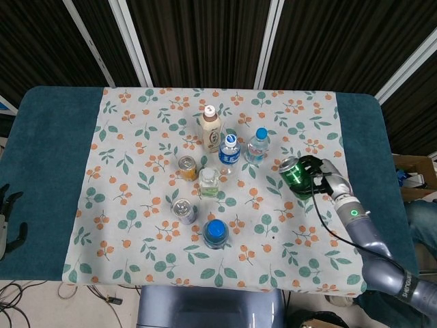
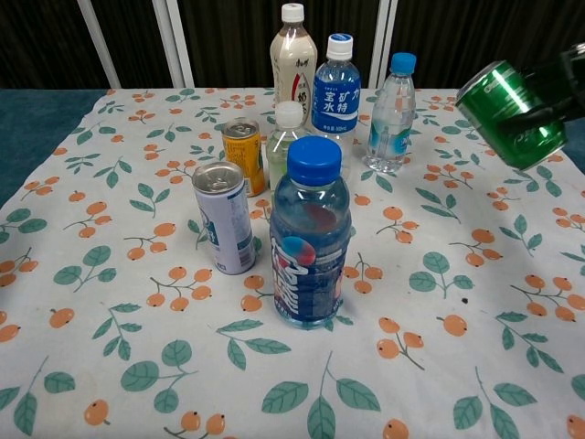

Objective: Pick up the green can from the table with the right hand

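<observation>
Right hand [image 1: 326,179] is clamped around the green can [image 1: 295,175], dark fingers wrapped over its body. The can is held clear of the tabletop [image 1: 48,157], tilted with its top end pointing toward the robot's left, above the right portion of the floral cloth [image 1: 136,123]. In the chest view the can [image 2: 512,112] shows at the upper right edge, well above the cloth surface, with fingers [image 2: 569,78] partly visible against it.

Left hand [image 1: 8,217] sits at the far left edge beside the tabletop, holding nothing, fingers spread.

Standing upright on the cloth: a blue-capped bottle [image 2: 310,236] nearest the camera, a silver can [image 2: 224,218] just beside it, a yellow can [image 2: 243,152], a small clear bottle [image 2: 287,135], a tall beige bottle [image 2: 293,59], a blue-labelled water bottle [image 2: 335,87], and a clear water bottle [image 2: 391,114].
</observation>
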Robot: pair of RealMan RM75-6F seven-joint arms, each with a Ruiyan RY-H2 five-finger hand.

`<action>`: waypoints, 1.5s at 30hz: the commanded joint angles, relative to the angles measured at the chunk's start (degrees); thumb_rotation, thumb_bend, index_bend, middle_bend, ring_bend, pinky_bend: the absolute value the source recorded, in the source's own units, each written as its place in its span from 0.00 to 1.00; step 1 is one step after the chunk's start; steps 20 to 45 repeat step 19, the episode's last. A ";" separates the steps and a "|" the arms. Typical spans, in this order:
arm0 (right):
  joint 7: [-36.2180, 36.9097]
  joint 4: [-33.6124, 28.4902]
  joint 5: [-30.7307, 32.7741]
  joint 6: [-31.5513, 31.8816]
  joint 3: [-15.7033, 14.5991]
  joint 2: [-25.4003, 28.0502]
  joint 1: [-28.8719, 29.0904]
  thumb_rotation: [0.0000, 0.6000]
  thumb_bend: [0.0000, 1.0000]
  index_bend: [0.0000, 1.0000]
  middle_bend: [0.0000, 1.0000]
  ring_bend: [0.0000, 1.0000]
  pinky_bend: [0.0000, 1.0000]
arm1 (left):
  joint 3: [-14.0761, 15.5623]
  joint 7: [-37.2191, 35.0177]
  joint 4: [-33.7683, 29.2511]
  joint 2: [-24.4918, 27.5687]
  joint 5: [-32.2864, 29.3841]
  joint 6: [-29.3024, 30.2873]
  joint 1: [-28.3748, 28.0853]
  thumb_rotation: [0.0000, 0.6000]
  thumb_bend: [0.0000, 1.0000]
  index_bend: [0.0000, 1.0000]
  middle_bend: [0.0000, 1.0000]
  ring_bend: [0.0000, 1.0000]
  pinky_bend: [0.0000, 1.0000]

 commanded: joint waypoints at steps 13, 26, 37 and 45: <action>51.40 -1.73 -33.52 -6.50 12.10 10.87 -13.41 1.00 0.32 0.48 0.52 0.53 0.41 | 0.22 0.51 -0.10 -0.18 0.18 0.37 0.21 1.00 0.46 0.17 0.00 0.04 0.00; 64.30 1.10 -44.32 1.00 6.62 13.05 -11.21 1.00 0.32 0.48 0.52 0.53 0.41 | 0.23 0.41 -0.19 -0.04 -0.01 0.17 0.19 1.00 0.46 0.17 0.00 0.04 0.00; 64.30 1.10 -44.32 1.00 6.62 13.05 -11.21 1.00 0.32 0.48 0.52 0.53 0.41 | 0.23 0.41 -0.19 -0.04 -0.01 0.17 0.19 1.00 0.46 0.17 0.00 0.04 0.00; 64.30 1.10 -44.32 1.00 6.62 13.05 -11.21 1.00 0.32 0.48 0.52 0.53 0.41 | 0.23 0.41 -0.19 -0.04 -0.01 0.17 0.19 1.00 0.46 0.17 0.00 0.04 0.00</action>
